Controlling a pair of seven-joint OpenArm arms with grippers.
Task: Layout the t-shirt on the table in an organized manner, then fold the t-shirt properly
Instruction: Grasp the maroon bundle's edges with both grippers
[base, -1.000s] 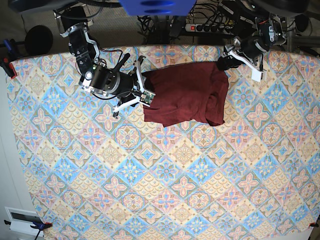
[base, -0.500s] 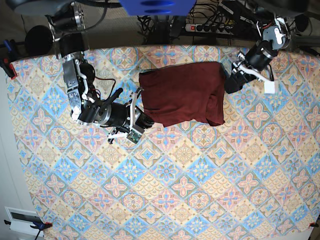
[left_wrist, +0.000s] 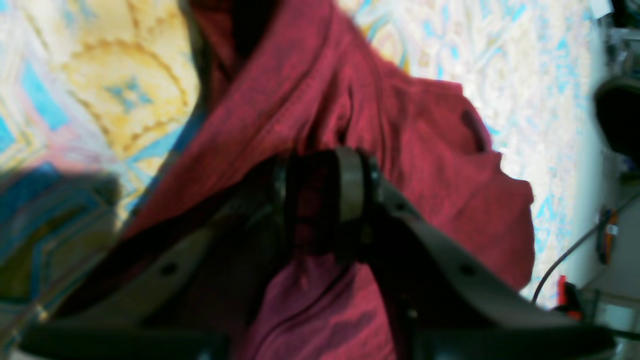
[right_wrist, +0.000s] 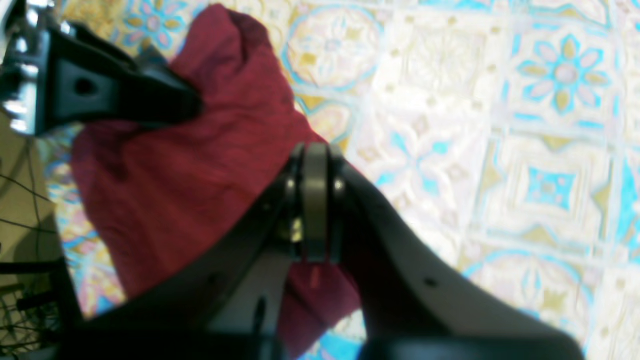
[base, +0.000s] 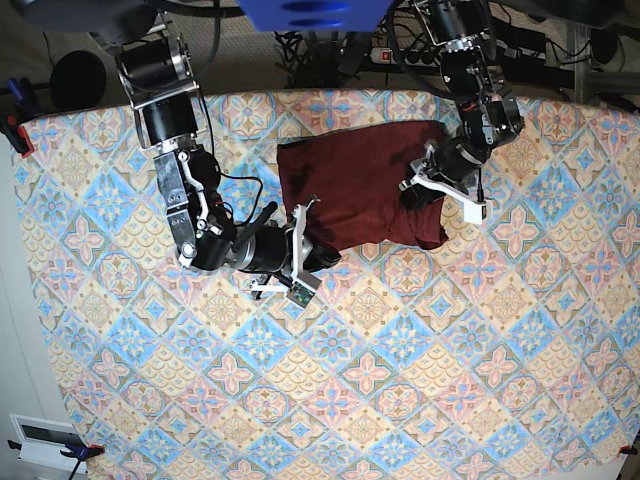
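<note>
Lying toward the far edge of the desk (base: 420, 380), a little right of centre in the base view, the t-shirt (base: 355, 190) is a plain dark maroon knit with no print, bunched into a rough rectangle with soft folds and a doubled flap along its right side. Its long axis runs roughly left to right across the desk, tilted slightly so the right end sits farther back. The left claw (base: 418, 190) rests on the right part of the cloth; in the left wrist view its tips are partly open, closing around a fold of maroon fabric (left_wrist: 320, 210). The right claw (base: 318, 255) sits at the near left corner of the t-shirt, its tips pressed together over the cloth's edge (right_wrist: 315, 210); whether fabric is pinched between them I cannot tell.
</note>
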